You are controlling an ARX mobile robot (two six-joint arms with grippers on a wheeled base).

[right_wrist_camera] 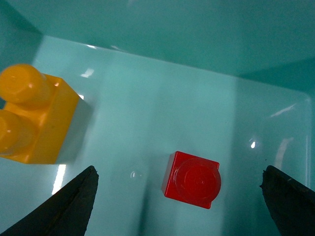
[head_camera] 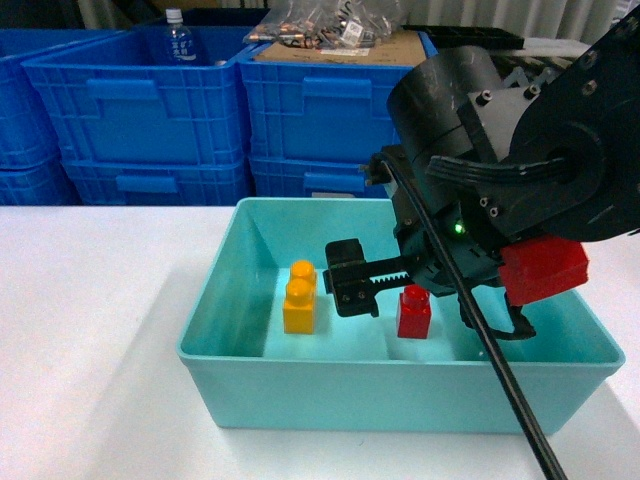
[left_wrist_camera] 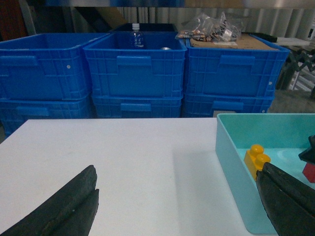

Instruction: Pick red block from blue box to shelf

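The red block [head_camera: 413,312] stands stud up on the floor of the blue box [head_camera: 400,366], a shallow turquoise bin on the white table. My right gripper [head_camera: 432,305] hangs inside the bin, open, with one finger on each side of the block and a clear gap on both sides. From above, in the right wrist view, the red block [right_wrist_camera: 193,179] lies between the wide-open right gripper [right_wrist_camera: 178,173], untouched. My left gripper [left_wrist_camera: 177,172] is open over the bare table left of the blue box [left_wrist_camera: 231,162]. The shelf is not in view.
A taller yellow two-stud brick [head_camera: 300,297] stands in the bin left of the red block. Stacked dark blue crates [head_camera: 150,110] line the back of the table, one holding a bottle [head_camera: 178,38]. A plastic bag [head_camera: 330,25] lies on cardboard there.
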